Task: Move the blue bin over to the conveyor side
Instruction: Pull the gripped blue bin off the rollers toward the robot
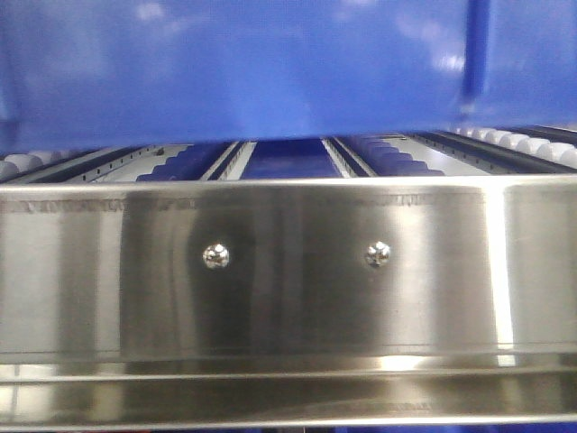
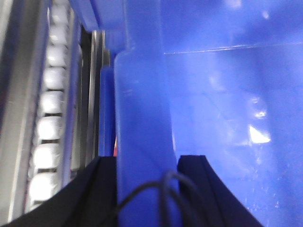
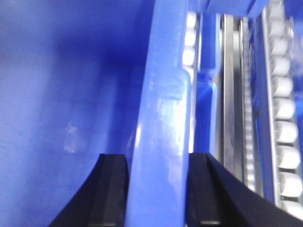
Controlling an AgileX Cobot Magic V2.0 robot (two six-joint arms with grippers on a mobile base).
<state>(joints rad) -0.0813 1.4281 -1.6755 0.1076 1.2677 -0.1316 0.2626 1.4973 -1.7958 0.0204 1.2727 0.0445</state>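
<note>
My left claw (image 2: 147, 163) comes up from the bottom edge of its view, black fingers (image 2: 75, 198) clamped either side of the rim of the blue bin (image 2: 227, 94). My right claw (image 3: 157, 158) grips the same way.

Look: the blue bin (image 1: 270, 72) is glossy blue plastic with soft light glints and a raised vertical rib near its right end.
Extent: in the front view its wall spans the whole width.
Rim: thick and rounded, with the hollow inside beside it.
Pose: level, with its lower edge above the roller tracks (image 1: 343, 158); contact cannot be told.
Hold: the left gripper (image 2: 147, 161) and right gripper (image 3: 156, 158) each clamp the rim, one black finger on either side.
</note>
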